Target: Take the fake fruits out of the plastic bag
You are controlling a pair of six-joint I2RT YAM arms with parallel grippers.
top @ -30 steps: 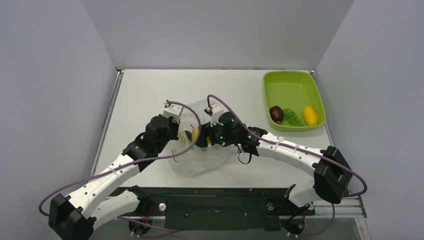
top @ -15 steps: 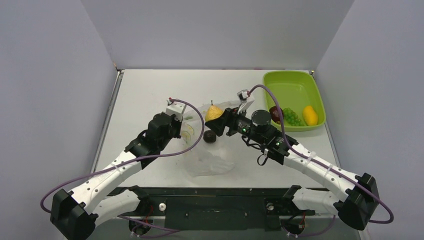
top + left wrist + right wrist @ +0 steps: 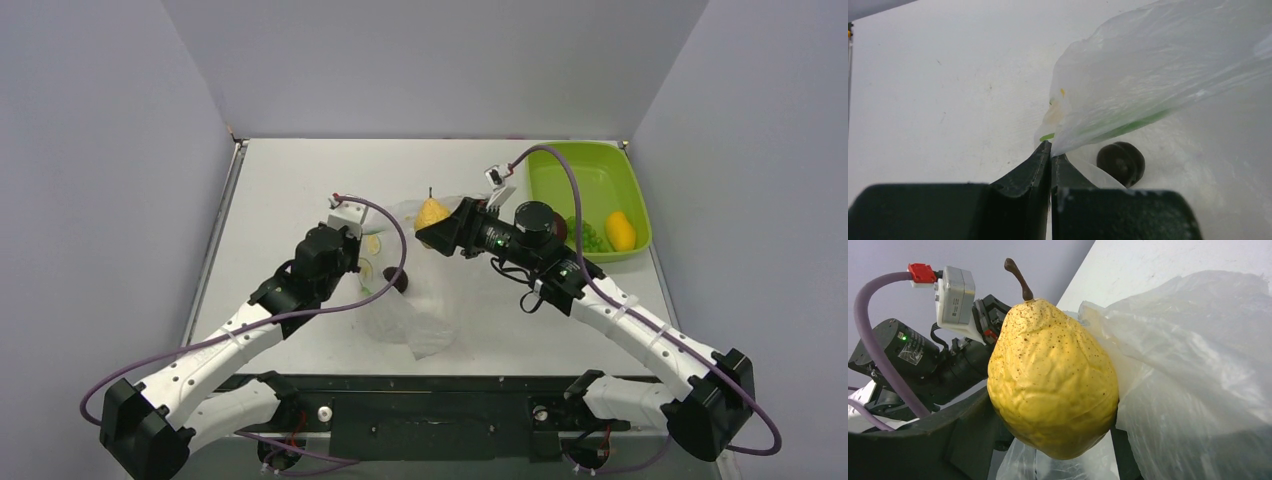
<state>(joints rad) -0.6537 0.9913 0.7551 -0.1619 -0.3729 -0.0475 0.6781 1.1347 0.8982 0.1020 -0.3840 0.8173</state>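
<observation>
While my left end effector (image 3: 1050, 156) is pinching the bag (image 3: 1158, 70), my right end effector (image 3: 437, 225) is carrying the pear (image 3: 1053, 385) out, leaving one dark fruit (image 3: 1120, 161)

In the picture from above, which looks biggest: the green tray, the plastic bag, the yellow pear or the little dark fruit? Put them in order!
Largest: the green tray and the plastic bag, too alike to rank; an arm hides part of the tray.
Next: the yellow pear.
Smallest: the dark fruit.

Left pincer (image 3: 1050, 153) pinched closed, arm stretched forward; right pincer (image 3: 434, 222) gripping, wrist raised.
</observation>
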